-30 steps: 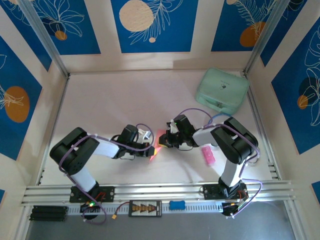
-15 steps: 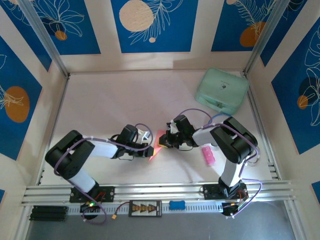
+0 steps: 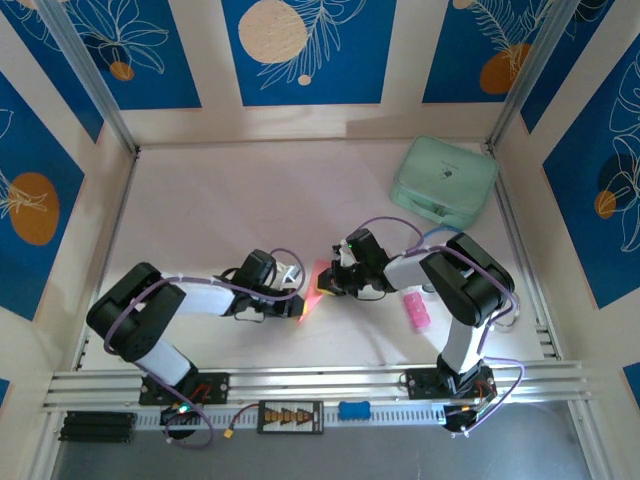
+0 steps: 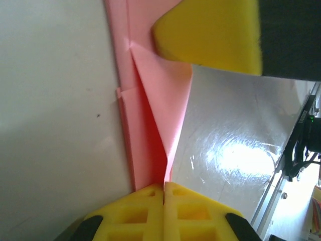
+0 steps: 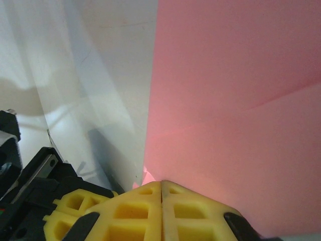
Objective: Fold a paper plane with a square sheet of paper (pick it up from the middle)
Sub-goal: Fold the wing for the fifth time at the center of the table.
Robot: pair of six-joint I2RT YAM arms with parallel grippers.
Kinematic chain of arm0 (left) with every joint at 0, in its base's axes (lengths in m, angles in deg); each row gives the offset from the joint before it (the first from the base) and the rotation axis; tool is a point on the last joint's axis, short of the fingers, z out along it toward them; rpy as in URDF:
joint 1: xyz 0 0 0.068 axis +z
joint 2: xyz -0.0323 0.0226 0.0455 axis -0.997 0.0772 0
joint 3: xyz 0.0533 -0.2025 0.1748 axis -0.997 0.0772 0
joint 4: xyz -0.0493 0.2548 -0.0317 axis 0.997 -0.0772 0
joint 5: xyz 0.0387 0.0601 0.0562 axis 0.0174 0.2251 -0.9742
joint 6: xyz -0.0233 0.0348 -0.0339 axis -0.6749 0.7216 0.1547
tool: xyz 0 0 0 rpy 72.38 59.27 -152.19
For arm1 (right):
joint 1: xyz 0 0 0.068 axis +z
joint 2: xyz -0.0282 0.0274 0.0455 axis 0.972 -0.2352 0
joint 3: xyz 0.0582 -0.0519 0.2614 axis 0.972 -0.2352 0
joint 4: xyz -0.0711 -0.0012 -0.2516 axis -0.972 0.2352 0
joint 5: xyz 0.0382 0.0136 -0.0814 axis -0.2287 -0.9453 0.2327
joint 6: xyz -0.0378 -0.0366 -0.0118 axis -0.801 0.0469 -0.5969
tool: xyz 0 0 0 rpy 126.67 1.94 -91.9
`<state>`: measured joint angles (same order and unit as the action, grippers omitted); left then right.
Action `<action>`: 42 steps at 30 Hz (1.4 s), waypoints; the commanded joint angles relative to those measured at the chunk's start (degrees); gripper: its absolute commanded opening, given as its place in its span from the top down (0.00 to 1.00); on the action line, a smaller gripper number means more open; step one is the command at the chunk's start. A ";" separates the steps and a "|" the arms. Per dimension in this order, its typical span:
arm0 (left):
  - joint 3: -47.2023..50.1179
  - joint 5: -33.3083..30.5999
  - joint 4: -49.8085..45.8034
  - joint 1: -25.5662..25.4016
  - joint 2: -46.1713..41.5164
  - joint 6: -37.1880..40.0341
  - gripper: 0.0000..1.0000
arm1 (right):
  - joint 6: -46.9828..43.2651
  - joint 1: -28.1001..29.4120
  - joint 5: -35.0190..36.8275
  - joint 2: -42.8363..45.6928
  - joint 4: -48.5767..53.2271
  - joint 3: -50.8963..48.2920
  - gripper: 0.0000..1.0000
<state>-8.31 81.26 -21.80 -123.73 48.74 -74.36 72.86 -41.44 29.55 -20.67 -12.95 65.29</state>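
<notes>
The pale bench, walled by blue leaf panels, is carrying the half-folded paper slightly toward 6 o'clock from its middle. Your left hand, fingers together, is seemingly pinching the raised fold at the paper's 7 o'clock end. Your right hand, also closed, is pressing on its 1 o'clock part. You are likely sharpening a crease, so pin firmly with the right, draw the left along the ridge slowly, and avoid tearing.
</notes>
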 commanded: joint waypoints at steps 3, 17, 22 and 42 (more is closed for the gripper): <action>0.20 1.00 -12.60 -0.07 0.80 2.72 1.00 | -1.30 -1.44 3.13 -2.73 6.61 0.36 0.91; 0.10 -0.29 -17.35 -0.09 -3.62 3.36 0.91 | -1.55 -1.64 2.73 -3.02 7.38 1.22 0.91; 0.51 0.52 -17.01 -0.10 -4.30 2.82 0.90 | -1.63 -1.62 2.64 -3.10 7.48 1.41 0.91; 2.14 -0.06 -18.44 -0.19 -6.01 0.82 1.00 | -1.84 -1.74 2.91 -3.40 8.08 1.94 0.91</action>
<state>-7.91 80.76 -34.52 -123.73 42.91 -73.18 72.20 -41.83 27.67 -21.48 -9.45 67.34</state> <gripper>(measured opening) 0.068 0.088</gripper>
